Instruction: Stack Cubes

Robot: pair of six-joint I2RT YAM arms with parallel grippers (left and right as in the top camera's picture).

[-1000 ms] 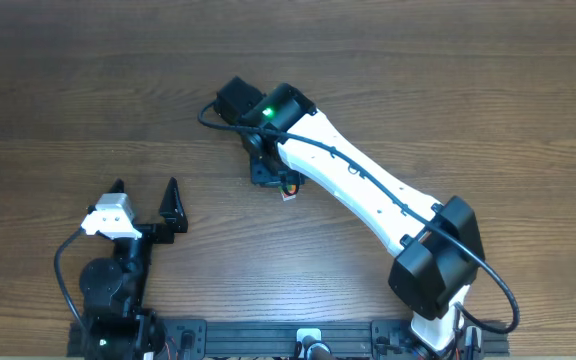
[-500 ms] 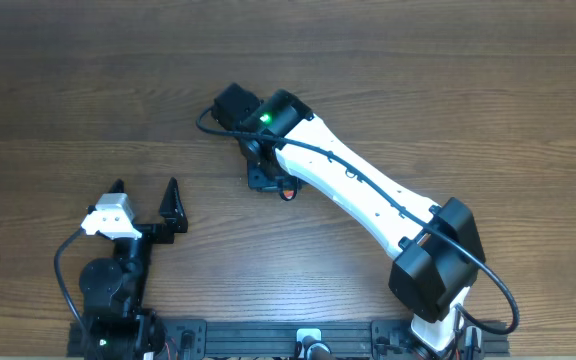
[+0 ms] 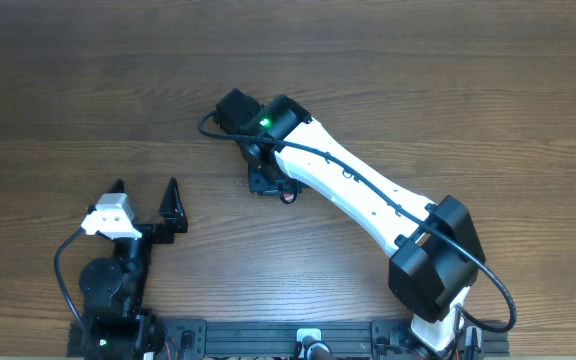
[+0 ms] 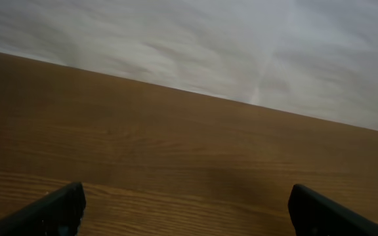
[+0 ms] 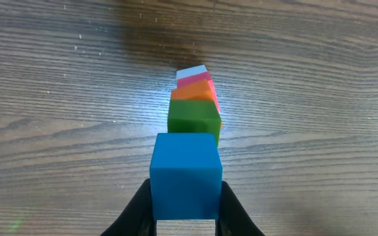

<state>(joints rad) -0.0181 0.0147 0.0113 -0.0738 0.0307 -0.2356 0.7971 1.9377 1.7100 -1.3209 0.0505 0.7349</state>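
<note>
My right pincer (image 5: 186, 208) is clamped on the blue cube (image 5: 186, 174), a finger on each side; the green cube (image 5: 193, 120) topping the stack (image 5: 194, 92) sits just beneath it; touching or not, I cannot tell.

Right arm (image 3: 353, 185): long white shell, black joint housings, black cable (image 3: 205, 121) at the wrist, green light (image 3: 265, 122) lit.
Left arm (image 3: 118, 275): black body, white wrist block (image 3: 108, 218), looped black lead (image 3: 57, 265). Left gripper (image 3: 145, 186): two pointed black fingers.
</note>
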